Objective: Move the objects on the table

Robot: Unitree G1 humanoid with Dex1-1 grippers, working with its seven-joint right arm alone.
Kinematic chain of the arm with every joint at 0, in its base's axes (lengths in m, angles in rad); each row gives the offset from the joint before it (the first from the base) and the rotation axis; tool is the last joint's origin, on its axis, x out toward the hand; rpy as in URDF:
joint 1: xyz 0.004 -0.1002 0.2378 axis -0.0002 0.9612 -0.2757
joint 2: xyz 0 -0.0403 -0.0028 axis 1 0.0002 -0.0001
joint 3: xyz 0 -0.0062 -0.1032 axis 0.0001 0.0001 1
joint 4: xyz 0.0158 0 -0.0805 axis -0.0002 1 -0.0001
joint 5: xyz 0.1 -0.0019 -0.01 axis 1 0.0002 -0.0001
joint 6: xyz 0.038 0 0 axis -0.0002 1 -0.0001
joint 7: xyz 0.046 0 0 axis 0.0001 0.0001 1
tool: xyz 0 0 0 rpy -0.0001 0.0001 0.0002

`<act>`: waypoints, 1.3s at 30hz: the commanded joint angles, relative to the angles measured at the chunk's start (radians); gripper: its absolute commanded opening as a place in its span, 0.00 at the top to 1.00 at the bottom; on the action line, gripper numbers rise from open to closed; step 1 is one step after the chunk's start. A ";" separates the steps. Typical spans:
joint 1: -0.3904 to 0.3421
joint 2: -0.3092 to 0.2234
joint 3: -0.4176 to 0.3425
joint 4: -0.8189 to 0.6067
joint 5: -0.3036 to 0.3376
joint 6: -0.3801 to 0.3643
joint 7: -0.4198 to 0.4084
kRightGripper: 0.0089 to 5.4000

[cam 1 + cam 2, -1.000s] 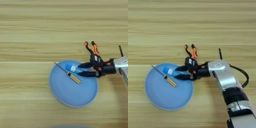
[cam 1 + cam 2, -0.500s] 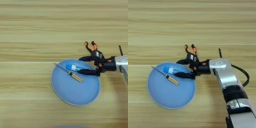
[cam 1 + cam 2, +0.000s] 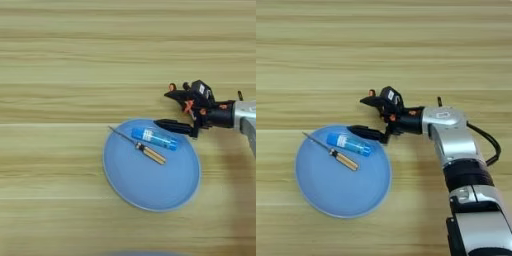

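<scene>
Gripper [image 3: 370,116]: fingers spread wide, nothing pinched, held over the plate's [image 3: 150,195] right rim | tube [image 3: 154,138] and screwdriver [image 3: 142,147]: lying side by side inside the plate | pliers [image 3: 186,98]: mostly hidden behind the gripper, on the table [image 3: 60,60] | step judged: between grasps, pliers apparently next | next: fingers to be centred over the handles, then closed

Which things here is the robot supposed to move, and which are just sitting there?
To move:
screwdriver, on the plate
blue tube, on the plate
pliers, mostly hidden behind the gripper

Just there:
blue plate
table
</scene>
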 commanded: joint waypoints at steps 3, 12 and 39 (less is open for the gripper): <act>-0.140 -0.018 -0.039 0.052 -0.002 0.007 -0.103 0.00; -0.249 -0.004 -0.068 0.220 -0.014 0.034 -0.249 0.00; -0.365 0.033 -0.065 0.526 -0.132 0.000 -0.506 0.00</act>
